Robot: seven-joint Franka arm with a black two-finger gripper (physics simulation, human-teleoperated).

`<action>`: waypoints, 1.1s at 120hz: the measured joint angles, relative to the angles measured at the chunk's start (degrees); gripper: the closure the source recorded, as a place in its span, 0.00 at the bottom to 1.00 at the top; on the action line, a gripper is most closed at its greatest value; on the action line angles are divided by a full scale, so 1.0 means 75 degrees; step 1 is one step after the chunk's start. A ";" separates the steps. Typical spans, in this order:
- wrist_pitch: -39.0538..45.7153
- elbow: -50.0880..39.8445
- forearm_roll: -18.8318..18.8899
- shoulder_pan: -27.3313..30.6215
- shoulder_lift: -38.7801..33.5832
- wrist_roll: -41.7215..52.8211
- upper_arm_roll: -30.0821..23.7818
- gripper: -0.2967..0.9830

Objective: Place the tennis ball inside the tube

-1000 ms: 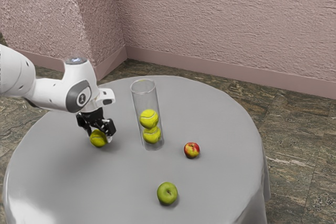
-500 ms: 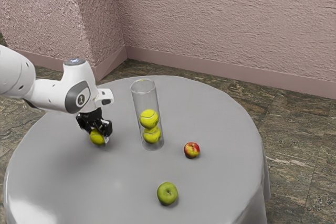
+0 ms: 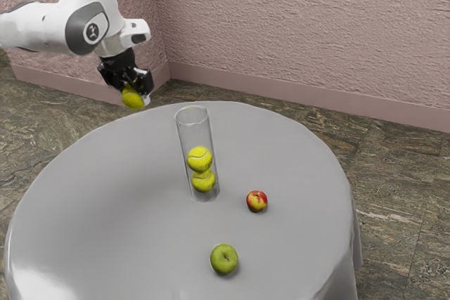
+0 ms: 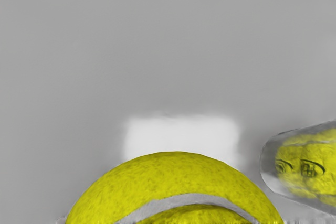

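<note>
My gripper [image 3: 134,89] is up in the air at the exterior view's upper left, shut on a yellow tennis ball [image 3: 132,98] that shows below its fingers. In the wrist view the held ball [image 4: 176,182] looms large at the lower edge. The clear tube [image 3: 195,133] stands upright on the table, to the exterior view's right of my gripper and lower than it. Two tennis balls [image 3: 200,159] are stacked inside its lower part. The tube [image 4: 269,163] also appears beside the held ball in the wrist view.
On the grey round table [image 3: 126,223], a red and yellow apple [image 3: 257,201] lies near the tube's base, toward the exterior view's right. A green apple [image 3: 224,259] rests nearer the exterior view's lower edge. A pink wall [image 3: 302,33] stands behind.
My gripper closed on the ball at the table, then rose well above the surface with it. The tube, its two balls and both apples have kept their places.
</note>
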 joint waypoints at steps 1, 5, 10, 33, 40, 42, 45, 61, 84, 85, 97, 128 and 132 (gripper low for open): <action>-0.0055 0.0047 0.0001 -0.0001 0.0011 -0.0004 -0.0033 0.46; -0.0257 0.0190 0.0005 -0.0033 0.0061 -0.0019 -0.0137 0.46; -0.0468 0.0355 0.0010 -0.0070 0.0172 -0.0037 -0.0247 0.46; -0.1127 0.1225 0.0100 -0.0286 0.0775 -0.0121 -0.0594 0.46; -0.1234 0.1380 0.0108 -0.0362 0.0879 -0.0142 -0.0649 0.45; -0.1260 0.1412 0.0110 -0.0393 0.0897 -0.0148 -0.0657 0.45; -0.1297 0.1456 0.0112 -0.0437 0.0918 -0.0158 -0.0664 0.45; -0.1541 0.1711 0.0121 -0.0672 0.1063 -0.0245 -0.0737 0.45; -0.1723 0.1916 0.0114 -0.0881 0.1232 -0.0356 -0.0778 0.39; -0.1728 0.1917 0.0113 -0.0884 0.1236 -0.0360 -0.0779 0.38; -0.1771 0.1998 0.0105 -0.0904 0.1266 -0.0402 -0.0848 0.33; -0.1890 0.1035 0.0070 -0.1162 0.0252 -0.0390 -0.0202 0.26; -0.1985 0.0995 0.0035 -0.1367 0.0100 -0.0385 0.0067 0.26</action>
